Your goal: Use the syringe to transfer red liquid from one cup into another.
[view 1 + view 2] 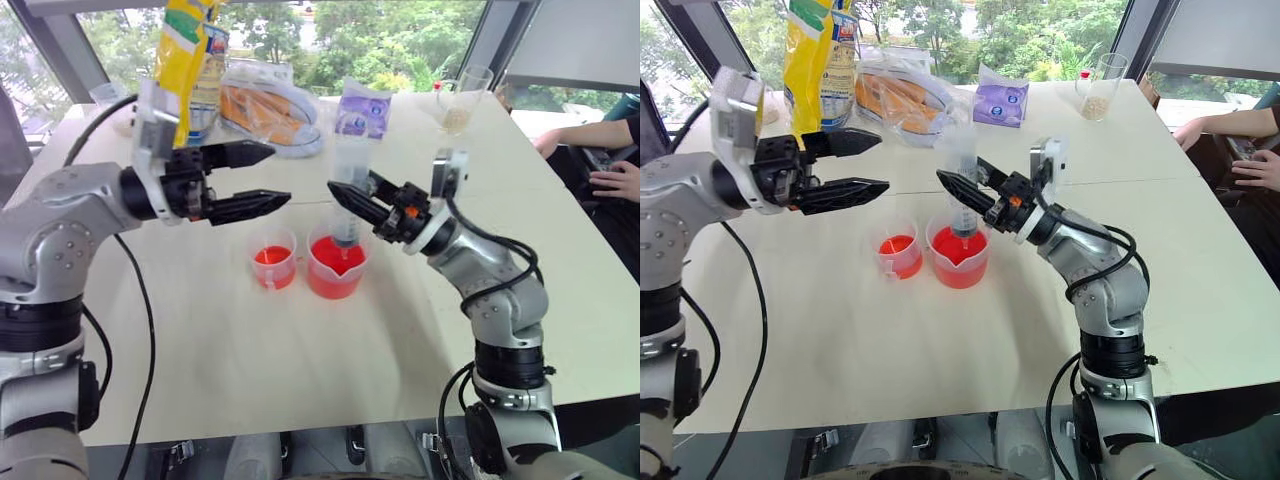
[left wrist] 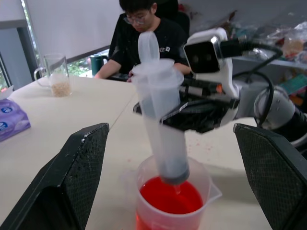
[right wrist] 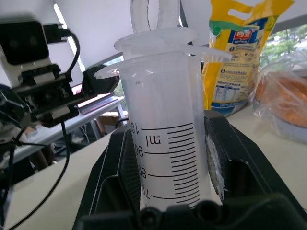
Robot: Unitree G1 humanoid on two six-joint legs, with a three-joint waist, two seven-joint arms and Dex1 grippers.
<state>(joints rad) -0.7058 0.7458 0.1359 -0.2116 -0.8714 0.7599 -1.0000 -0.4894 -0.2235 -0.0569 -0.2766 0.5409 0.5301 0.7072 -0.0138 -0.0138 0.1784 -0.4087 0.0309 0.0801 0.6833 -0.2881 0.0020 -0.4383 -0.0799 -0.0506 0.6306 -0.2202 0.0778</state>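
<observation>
Right gripper (image 1: 345, 195) fingers grasp the syringe (image 1: 350, 190) over the beaker (image 1: 336, 268); left gripper (image 1: 270, 178) released.

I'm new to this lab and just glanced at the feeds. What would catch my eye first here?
The big clear syringe, clamped upright in the right gripper, stands with its tip over the red liquid in the wider beaker at mid-table. Beside that beaker sits a smaller cup, also red inside, while the left gripper hovers wide open above it.

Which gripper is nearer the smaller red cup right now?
Left. The left gripper hangs open just above the smaller cup; the right gripper holds the syringe over the beaker beside it.
</observation>
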